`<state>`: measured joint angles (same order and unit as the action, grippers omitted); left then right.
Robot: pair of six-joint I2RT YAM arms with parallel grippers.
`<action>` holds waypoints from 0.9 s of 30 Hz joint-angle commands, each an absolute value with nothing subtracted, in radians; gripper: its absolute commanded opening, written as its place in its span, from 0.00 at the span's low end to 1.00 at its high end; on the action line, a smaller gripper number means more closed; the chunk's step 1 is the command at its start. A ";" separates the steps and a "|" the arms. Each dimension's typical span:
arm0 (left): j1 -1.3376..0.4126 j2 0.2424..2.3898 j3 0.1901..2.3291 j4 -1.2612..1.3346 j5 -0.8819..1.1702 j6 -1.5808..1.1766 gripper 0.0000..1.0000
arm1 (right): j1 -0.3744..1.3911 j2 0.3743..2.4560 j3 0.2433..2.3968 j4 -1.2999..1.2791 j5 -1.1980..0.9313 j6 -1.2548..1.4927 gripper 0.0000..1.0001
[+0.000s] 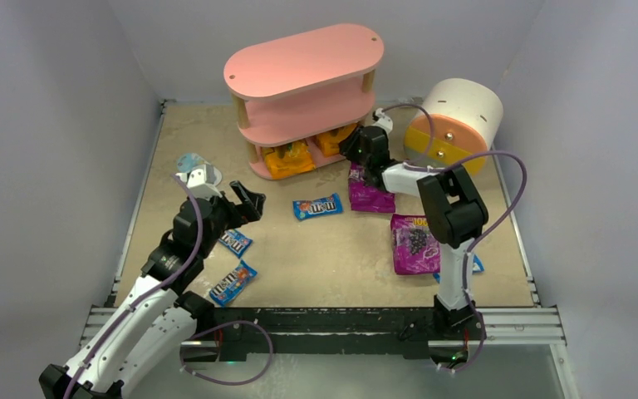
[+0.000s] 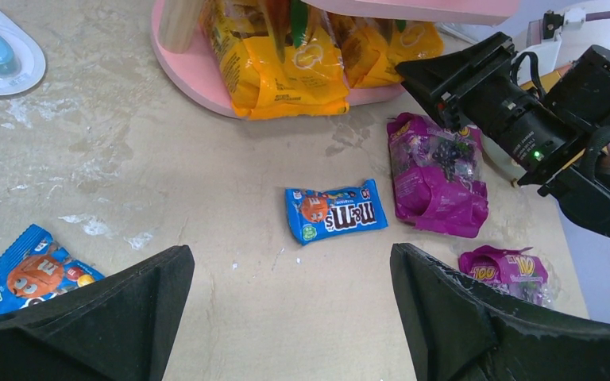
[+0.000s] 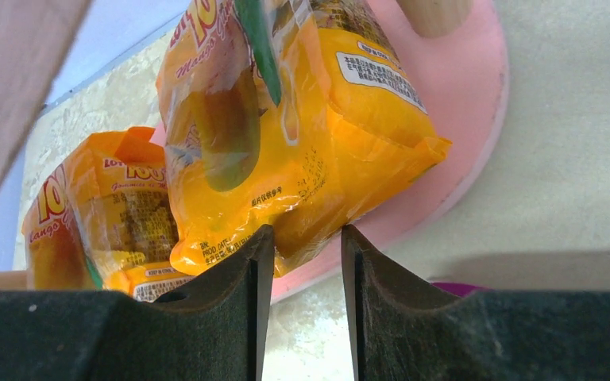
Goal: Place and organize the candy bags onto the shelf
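The pink shelf (image 1: 299,62) stands at the back, with two orange candy bags (image 1: 289,160) (image 1: 332,140) on its bottom board. My right gripper (image 3: 302,234) has its jaws drawn narrow on the lower corner of the nearer orange bag (image 3: 302,143). The second orange bag (image 3: 103,214) sits beside it. Two purple bags (image 1: 370,195) (image 1: 414,243) lie on the table by the right arm. Blue M&M's packets lie at centre (image 2: 336,212) and left (image 1: 234,242) (image 1: 233,283). My left gripper (image 2: 292,262) hangs wide open above bare table, holding nothing.
A white, orange and yellow cylindrical drawer unit (image 1: 457,120) stands right of the shelf. A pale blue-and-white oval item (image 1: 189,162) lies at the left, behind the left arm. Grey walls close in the table on three sides.
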<state>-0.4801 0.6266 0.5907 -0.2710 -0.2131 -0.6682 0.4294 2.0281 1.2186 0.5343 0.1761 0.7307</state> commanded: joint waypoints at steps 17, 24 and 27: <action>-0.481 0.620 0.598 -0.364 -0.168 -0.718 1.00 | 0.501 1.472 0.907 0.172 0.211 0.523 0.83; -0.482 0.644 0.566 -0.336 -0.113 -0.734 1.00 | 0.487 1.303 0.792 -0.032 0.358 0.517 0.98; -0.481 0.663 0.560 -0.326 -0.090 -0.745 1.00 | 0.439 1.318 0.747 0.054 0.275 0.520 0.97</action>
<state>-0.4801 0.6434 0.5770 -0.3565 -0.1360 -0.7223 0.4828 1.3186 0.7906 0.0635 0.2794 0.5430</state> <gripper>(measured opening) 0.996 0.977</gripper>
